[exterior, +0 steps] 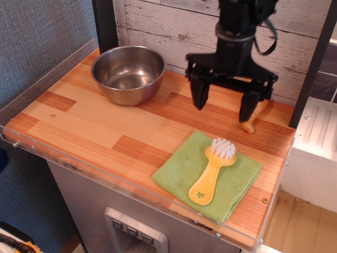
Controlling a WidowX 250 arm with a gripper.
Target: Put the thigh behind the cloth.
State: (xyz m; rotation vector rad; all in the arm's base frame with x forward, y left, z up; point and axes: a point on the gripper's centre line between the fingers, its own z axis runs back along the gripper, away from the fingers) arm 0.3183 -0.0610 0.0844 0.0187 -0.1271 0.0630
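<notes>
One thigh (pixel 255 113) lies behind one cloth (pixel 208 176) bearing one brush (pixel 212 169); gripper (pixel 225 103) hangs released, empty.

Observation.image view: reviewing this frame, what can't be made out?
- Thigh: mostly hidden behind the open gripper's right finger; only lower part and bone tip show.
- Arm above the gripper: cut off by the top edge.
- Cloth under the brush: covered.
</notes>
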